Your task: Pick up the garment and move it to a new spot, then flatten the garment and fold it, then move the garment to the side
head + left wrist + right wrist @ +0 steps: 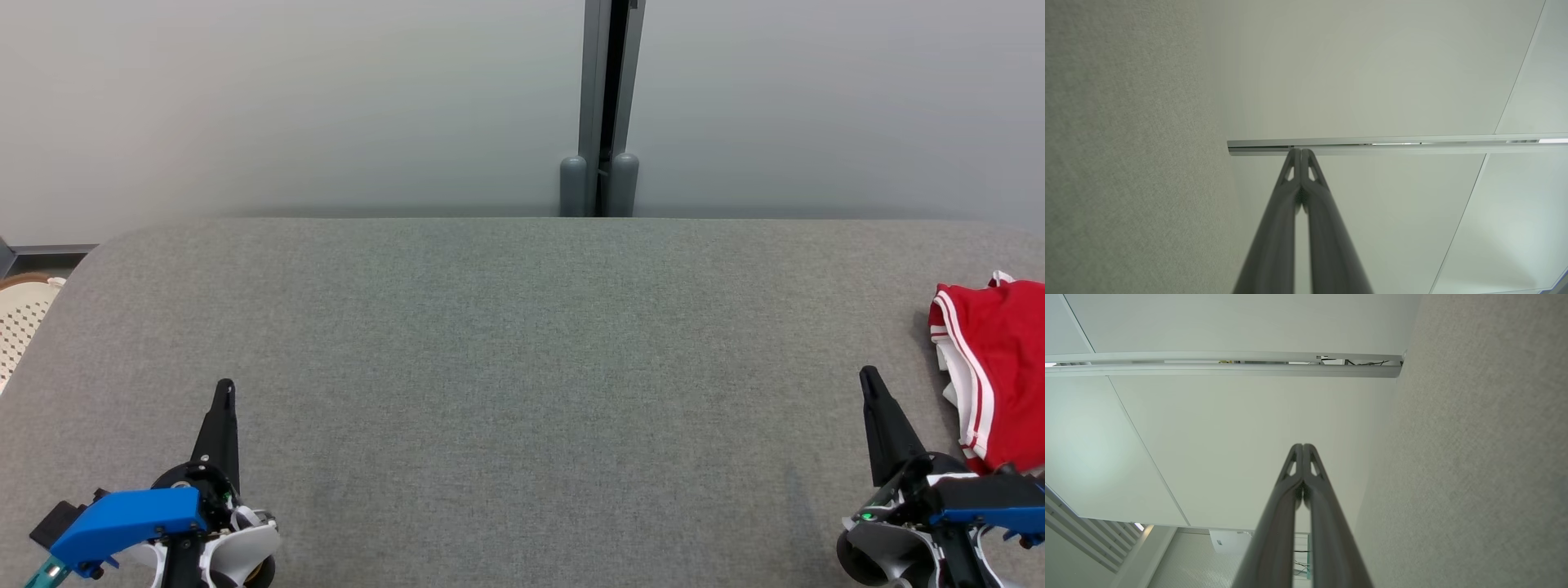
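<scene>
Your right gripper (869, 376), clenched empty like the left gripper (226, 387), is the nearer one: the red garment (1002, 371) lies just to its right, apparently lengthwise away from you.

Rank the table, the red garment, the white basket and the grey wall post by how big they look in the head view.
1. table
2. red garment, cut by the frame edge
3. grey wall post
4. white basket, mostly out of frame

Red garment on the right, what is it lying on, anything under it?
The red garment lies folded on the grey fabric tabletop, its right part cut off by the picture's edge. Whatever lies beneath is covered.
</scene>
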